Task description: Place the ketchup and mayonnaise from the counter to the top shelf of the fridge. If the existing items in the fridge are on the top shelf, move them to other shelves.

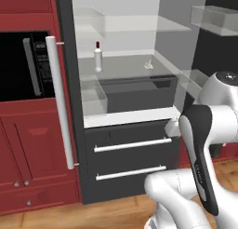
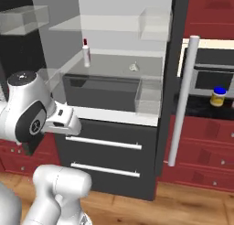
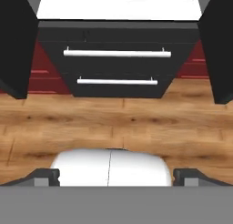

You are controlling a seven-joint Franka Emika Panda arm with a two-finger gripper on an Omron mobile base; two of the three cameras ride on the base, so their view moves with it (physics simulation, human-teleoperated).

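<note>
The mayonnaise, a yellowish jar with a blue lid, stands on the dark counter to the right of the fridge. Inside the open fridge a white bottle with a red cap stands upright on the grey middle shelf; I cannot tell whether it is the ketchup. A small pale item lies on the same shelf, further right. The glass top shelf above them is bare. My gripper is open and holds nothing, pulled back low in front of the fridge drawers and pointing at the floor.
Both fridge doors stand open, with clear bins and a long white handle. Two dark drawers with bar handles sit below. A black oven sits in red cabinets at left. Wood floor lies below.
</note>
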